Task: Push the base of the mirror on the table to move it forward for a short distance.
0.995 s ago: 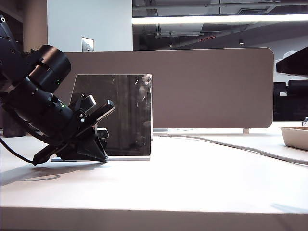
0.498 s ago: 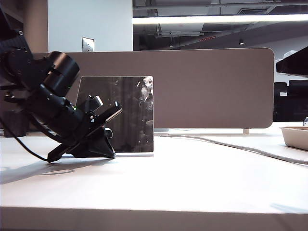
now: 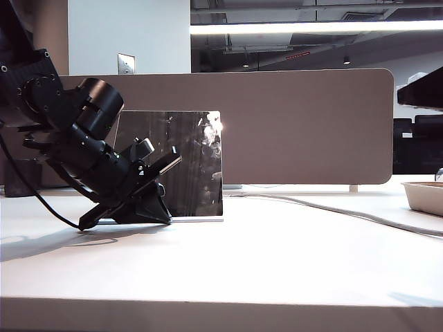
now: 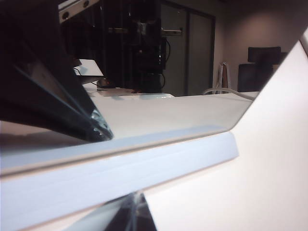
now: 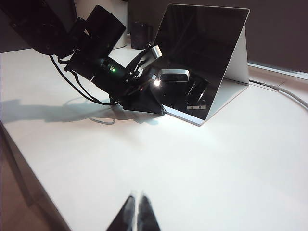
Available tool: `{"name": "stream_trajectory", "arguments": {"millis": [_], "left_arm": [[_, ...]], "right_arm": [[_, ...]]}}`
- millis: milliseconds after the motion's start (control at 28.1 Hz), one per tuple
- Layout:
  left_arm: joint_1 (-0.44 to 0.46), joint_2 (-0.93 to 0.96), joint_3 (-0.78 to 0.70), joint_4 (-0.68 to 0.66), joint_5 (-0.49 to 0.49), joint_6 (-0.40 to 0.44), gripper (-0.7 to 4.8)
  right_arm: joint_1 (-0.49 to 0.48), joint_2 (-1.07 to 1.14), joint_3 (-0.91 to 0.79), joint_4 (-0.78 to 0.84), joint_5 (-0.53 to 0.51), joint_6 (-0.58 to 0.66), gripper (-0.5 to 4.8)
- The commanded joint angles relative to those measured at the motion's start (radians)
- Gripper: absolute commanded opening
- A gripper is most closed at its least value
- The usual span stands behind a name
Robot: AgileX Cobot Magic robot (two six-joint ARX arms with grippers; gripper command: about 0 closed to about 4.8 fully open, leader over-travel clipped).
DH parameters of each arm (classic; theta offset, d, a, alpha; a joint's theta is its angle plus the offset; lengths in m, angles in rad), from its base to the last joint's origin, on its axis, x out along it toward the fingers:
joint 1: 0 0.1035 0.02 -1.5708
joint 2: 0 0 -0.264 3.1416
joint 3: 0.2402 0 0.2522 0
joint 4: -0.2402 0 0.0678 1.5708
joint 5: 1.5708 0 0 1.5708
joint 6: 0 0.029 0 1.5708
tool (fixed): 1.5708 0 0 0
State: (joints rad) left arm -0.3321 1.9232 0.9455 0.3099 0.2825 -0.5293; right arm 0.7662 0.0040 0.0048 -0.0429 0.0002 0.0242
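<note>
Left gripper (image 3: pixel 160 216) sits low on the table (image 3: pixel 277 263), fingertips pressed together against the mirror's base near its middle; nothing between the fingers. In the left wrist view the base (image 4: pixel 120 168) shows as a pale strip right at the fingertips. Mirror (image 3: pixel 183 162) leans upright in front of the grey-brown divider (image 3: pixel 304 124), left of its centre. Right gripper (image 5: pixel 136 211) hovers over bare table well clear of the mirror (image 5: pixel 202 53), fingers together, empty. Cable (image 3: pixel 332 209) runs right of the mirror.
</note>
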Motion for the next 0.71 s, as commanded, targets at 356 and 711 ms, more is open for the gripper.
{"name": "stream_trajectory", "arguments": {"millis": [356, 711], "left_arm": [[0.070, 0.019, -0.011, -0.073, -0.059, 0.010, -0.02], [0.081, 0.081, 0.068, -0.062, -0.011, 0.028, -0.02]], "right_arm": [[0.000, 0.000, 0.001, 0.017, 0.001, -0.002, 0.22], [0.000, 0.000, 0.001, 0.017, 0.001, -0.002, 0.22]]}}
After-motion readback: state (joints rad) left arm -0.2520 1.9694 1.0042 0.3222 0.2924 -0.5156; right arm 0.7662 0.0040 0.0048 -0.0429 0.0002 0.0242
